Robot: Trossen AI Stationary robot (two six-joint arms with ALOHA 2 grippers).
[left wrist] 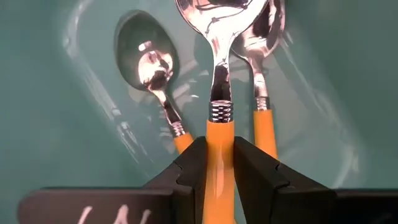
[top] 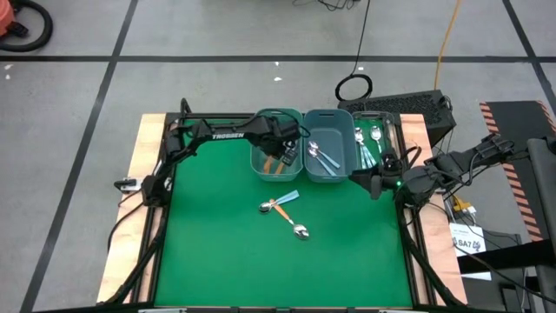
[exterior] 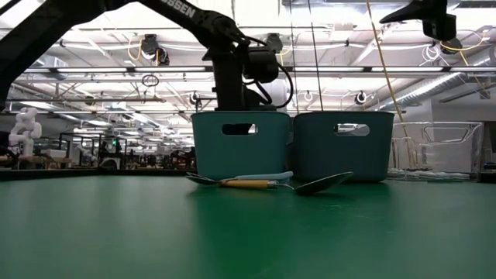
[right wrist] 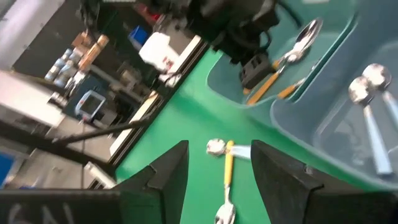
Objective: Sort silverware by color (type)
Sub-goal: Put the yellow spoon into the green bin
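1. Orange-handled spoon (left wrist: 219, 124) fills the left wrist view at centre frame, its handle pinched between the fingers of the left pincer (top: 284, 154).
2. Two more orange spoons (left wrist: 163, 93) lie beneath it on the floor of the left bin (top: 261, 165), upper centre of the high view.
3. Light blue spoons (top: 323, 155) rest in the middle bin (top: 337, 117).
4. Two spoons (top: 287, 216), one orange and one light blue, lie crossed on the green bench (top: 217, 252) at centre.
5. Right pincer (top: 375, 184) hovers spread and empty right of centre, just beside the bins.
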